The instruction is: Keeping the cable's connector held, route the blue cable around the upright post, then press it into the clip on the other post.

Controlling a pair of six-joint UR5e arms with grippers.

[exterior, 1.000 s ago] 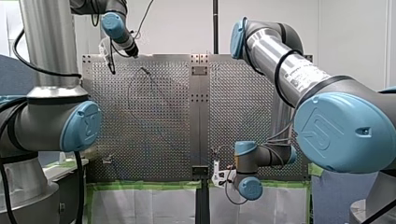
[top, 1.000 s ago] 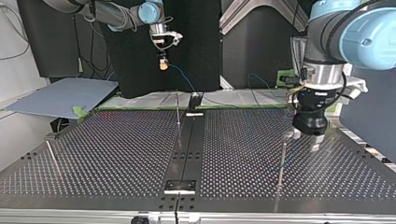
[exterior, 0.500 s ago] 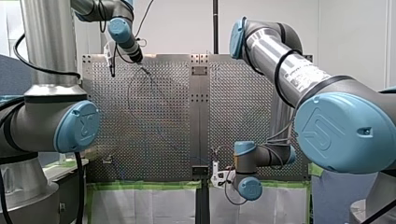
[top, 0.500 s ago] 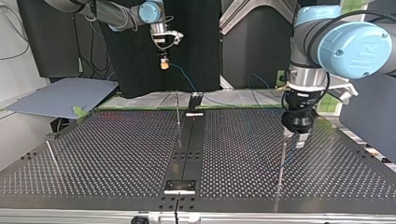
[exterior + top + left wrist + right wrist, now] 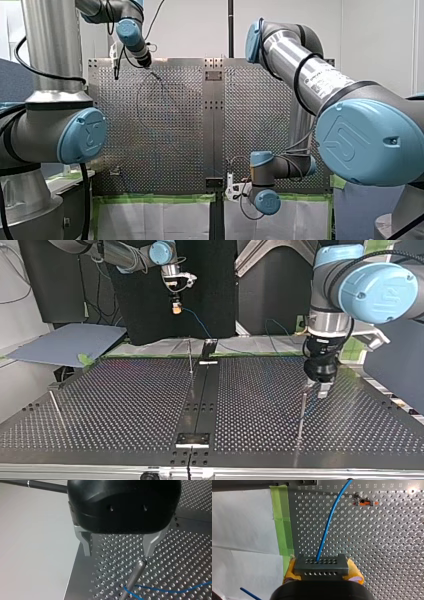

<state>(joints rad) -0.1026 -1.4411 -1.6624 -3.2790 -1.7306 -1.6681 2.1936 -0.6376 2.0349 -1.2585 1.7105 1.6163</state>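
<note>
Across the wide perforated metal table (image 5: 125, 405) the two arms are working well apart, and the split looks deliberate. The robot's right arm (image 5: 120, 255) hangs raised above the table's far edge as the top view has it, acting as the anchor. The left arm (image 5: 370, 285) is down low over the plate on that view's right, placed to do the routing.

The black left gripper (image 5: 117, 553) stands with its metal fingers spread wide and nothing between them, poised just over the tip of the thin upright steel post (image 5: 136, 572). I judge it is lining up to take the line there.

The right gripper (image 5: 322, 573) has its yellow pads clamped on either side of the grey connector block (image 5: 321, 563). Holding that end up gives the line a fixed start, so any pull from the other arm draws slack, not the plug.

From the block the thin blue cable (image 5: 329, 522) runs out over the perforations, past the strip of green tape (image 5: 283, 522), and reaches the foot of the steel post. It lies on the plate there. Whether it already curls round the post or only lies beside it, I cannot make out from the wrist view.

The small orange clip (image 5: 364, 503) sits near the line but apart from it, so the pressing-in is not yet done
</note>
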